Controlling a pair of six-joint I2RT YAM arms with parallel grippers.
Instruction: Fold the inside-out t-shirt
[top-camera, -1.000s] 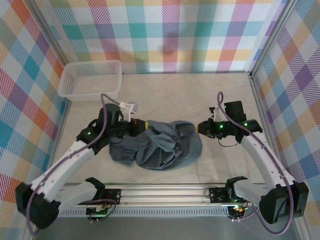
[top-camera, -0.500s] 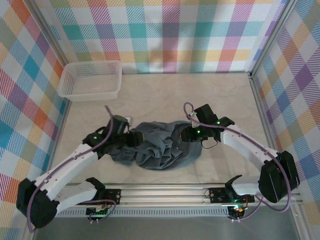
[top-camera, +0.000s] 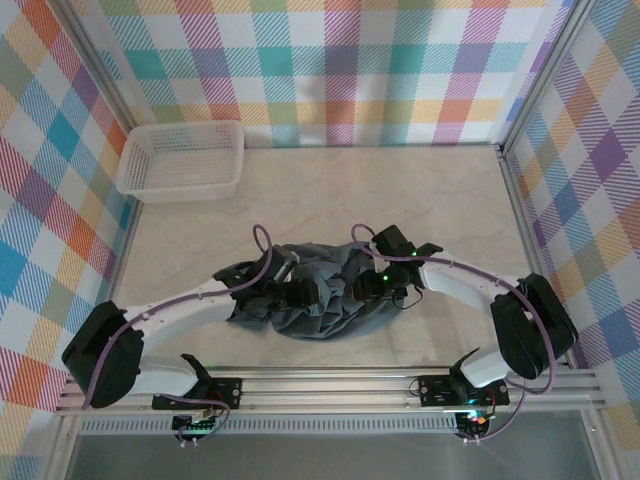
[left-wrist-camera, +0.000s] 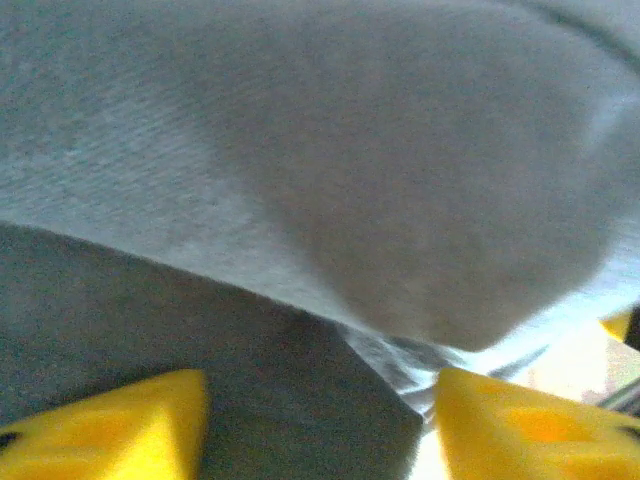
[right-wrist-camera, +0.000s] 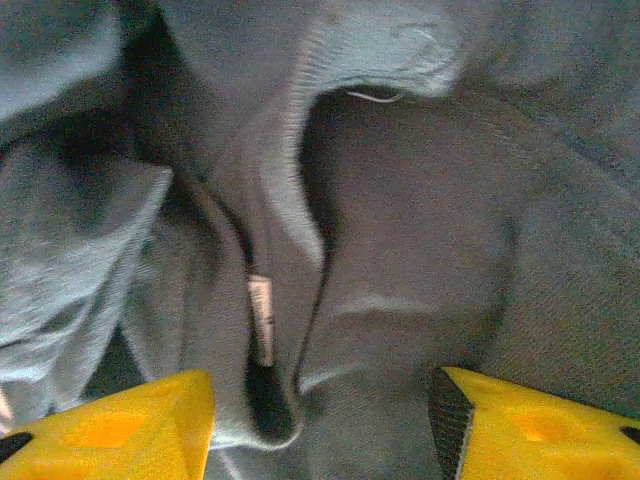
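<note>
The inside-out t-shirt (top-camera: 325, 305) lies crumpled in a dark slate-grey heap at the middle of the table. My left gripper (top-camera: 303, 294) is pushed into the heap's left half, and my right gripper (top-camera: 366, 286) into its right half. In the left wrist view the gripper (left-wrist-camera: 320, 430) is open, its yellow fingertips (left-wrist-camera: 110, 430) wide apart with the cloth (left-wrist-camera: 300, 200) bulging close above them. In the right wrist view the gripper (right-wrist-camera: 320, 425) is open too, just over folds of the shirt (right-wrist-camera: 420, 250) and a small white tag (right-wrist-camera: 262, 318).
A white mesh basket (top-camera: 181, 160) stands at the back left corner. Checked walls close in the table (top-camera: 450, 200) on three sides. A metal rail (top-camera: 330, 385) with the arm bases runs along the near edge.
Both arms have swung inward. The left gripper moved right onto the heap, and the right gripper moved left from beside the shirt onto it.
</note>
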